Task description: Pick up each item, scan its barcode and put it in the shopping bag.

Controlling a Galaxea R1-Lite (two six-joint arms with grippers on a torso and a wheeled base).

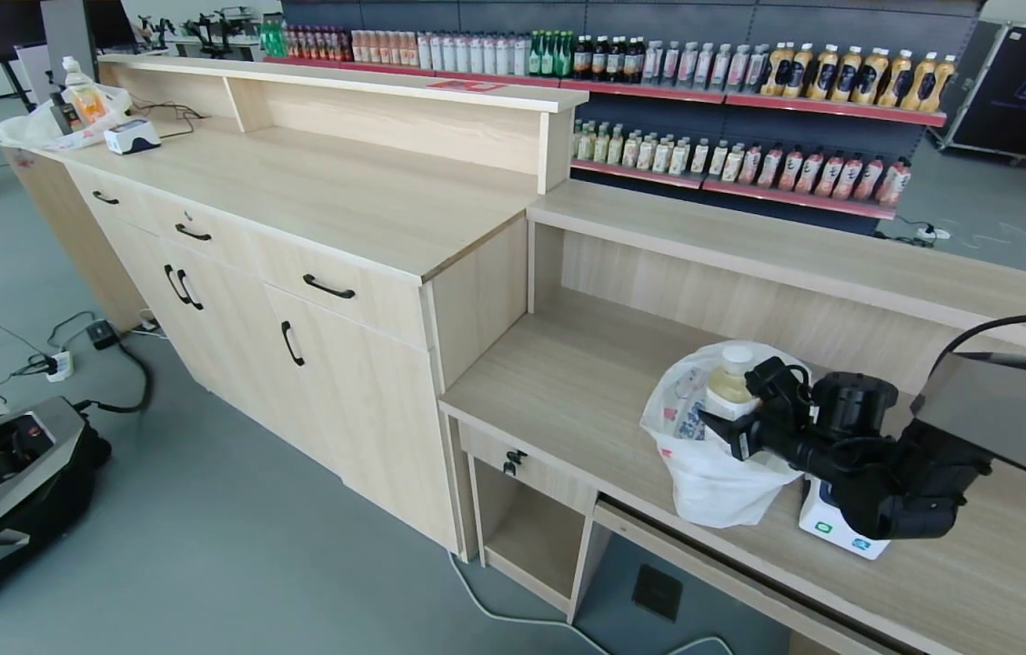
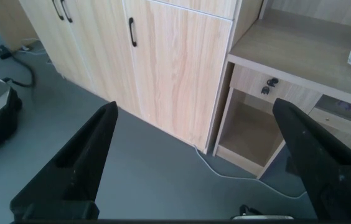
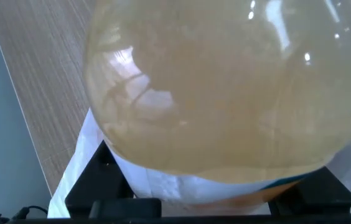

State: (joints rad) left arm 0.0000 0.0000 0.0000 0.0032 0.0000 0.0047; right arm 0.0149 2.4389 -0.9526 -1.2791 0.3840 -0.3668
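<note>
Right end effector: clamped on the drink bottle, one finger on each side of its body.
Drink bottle: upright with its cream cap on top, held at the open mouth of the shopping bag. I can't tell whether its base is already below the rim.
Shopping bag: white plastic, standing on the lower worktop just beside the white barcode scanner.
Step in hand: bagging, by my judgement. I'd lower the bottle straight down through the middle of the opening and let go only once it has support, so the thin rim doesn't fold under it.
Left end effector: fingers apart, holding nothing, hanging over the floor by the cabinet.
Writing: the bottle's label and the bag's red and blue print are too small to read.
</note>
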